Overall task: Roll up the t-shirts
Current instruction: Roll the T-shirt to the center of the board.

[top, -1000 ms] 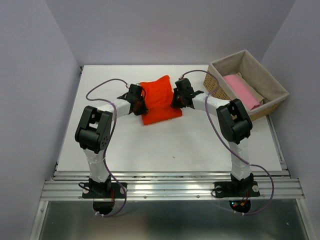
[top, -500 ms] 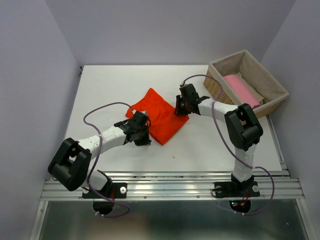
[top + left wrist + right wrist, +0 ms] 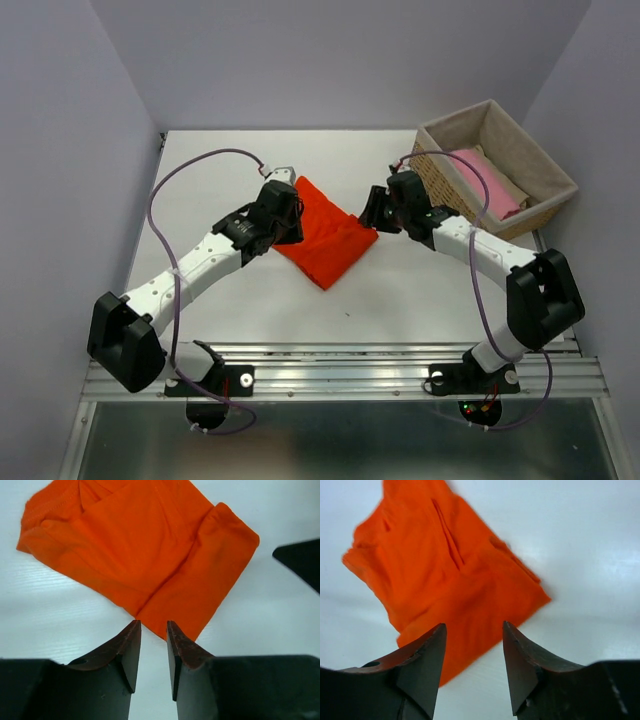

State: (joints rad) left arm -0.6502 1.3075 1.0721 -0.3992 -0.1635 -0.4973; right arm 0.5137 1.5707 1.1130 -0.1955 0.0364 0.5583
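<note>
The bright orange-red t-shirt (image 3: 328, 240) lies folded in a diamond shape on the white table, and shows in the left wrist view (image 3: 145, 550) and the right wrist view (image 3: 450, 580). My left gripper (image 3: 288, 222) (image 3: 152, 624) sits at the shirt's left edge, jaws a narrow gap apart and empty. My right gripper (image 3: 373, 214) (image 3: 473, 625) sits at the shirt's right corner, open and empty. A pink t-shirt (image 3: 485, 180) and a beige t-shirt (image 3: 512, 190) lie in the basket.
The woven wicker basket (image 3: 440, 175) with grey lining stands at the back right, close to my right arm. The right gripper's black tip (image 3: 300, 562) shows at the right edge of the left wrist view. The table's metal rail (image 3: 340, 365) runs along the near edge.
The left arm has risen above the shirt's left edge. The right arm has shifted right. The shirt has turned into a diamond and moved slightly nearer.
</note>
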